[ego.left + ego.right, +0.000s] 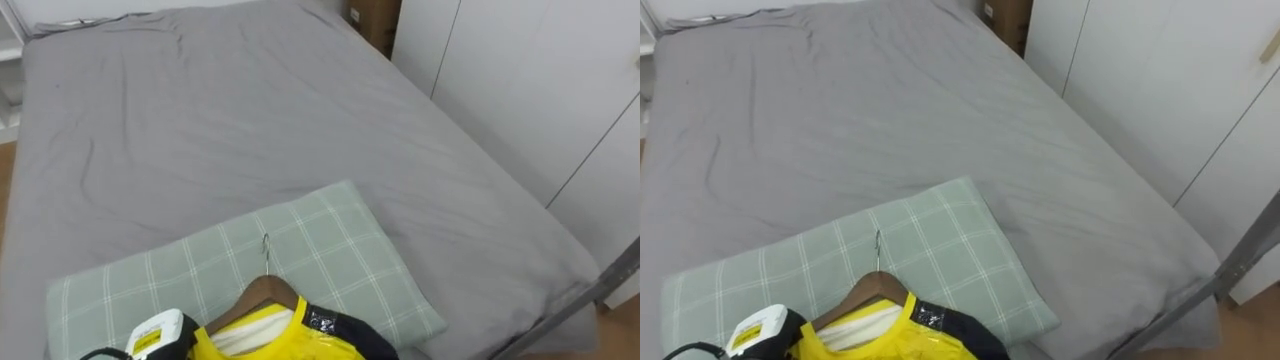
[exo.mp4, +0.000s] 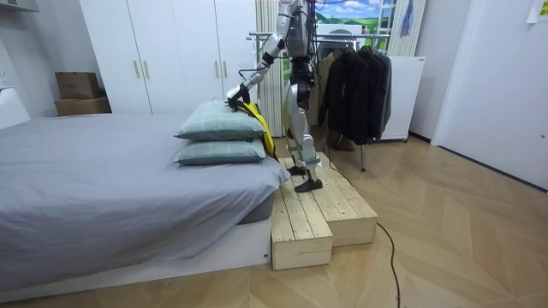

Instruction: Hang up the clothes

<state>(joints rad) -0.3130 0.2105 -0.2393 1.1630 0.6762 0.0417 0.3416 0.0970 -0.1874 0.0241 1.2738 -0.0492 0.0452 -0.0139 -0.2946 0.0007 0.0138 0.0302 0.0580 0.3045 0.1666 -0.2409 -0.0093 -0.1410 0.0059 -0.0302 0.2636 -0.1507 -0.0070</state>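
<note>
while the robot stands upright on a low wooden platform [image 2: 317, 214] at the foot end of the bed [image 1: 250, 120], one arm reaches out over the stacked pillows. in the eye views this is the left hand [image 1: 160, 335], coming in at the lower left edge. only its back shows, lying just beside the clothing, so i cannot tell whether the fingers are apart or closed on anything.

the yellow garment [image 1: 265, 335], with a dark patch at its collar, lies on the top pillow [image 1: 300, 250], a pale green one with a white check. it is already on a wooden hanger [image 1: 262, 292], whose shoulders stick out above the neckline. the hanger's metal hook [image 1: 266, 255] lies flat on the pillow and points toward the far end of the bed. in the room view part of the yellow cloth hangs down over the pillow's edge on the robot's side.

the bed has a plain grey sheet with some light creases. white wardrobe doors [image 1: 530, 90] stand along the bed's right side. behind the robot, in the room view, a clothes rack [image 2: 355, 85] carries dark jackets, and cardboard boxes [image 2: 79, 90] sit by the wardrobe at the room view's left.
</note>
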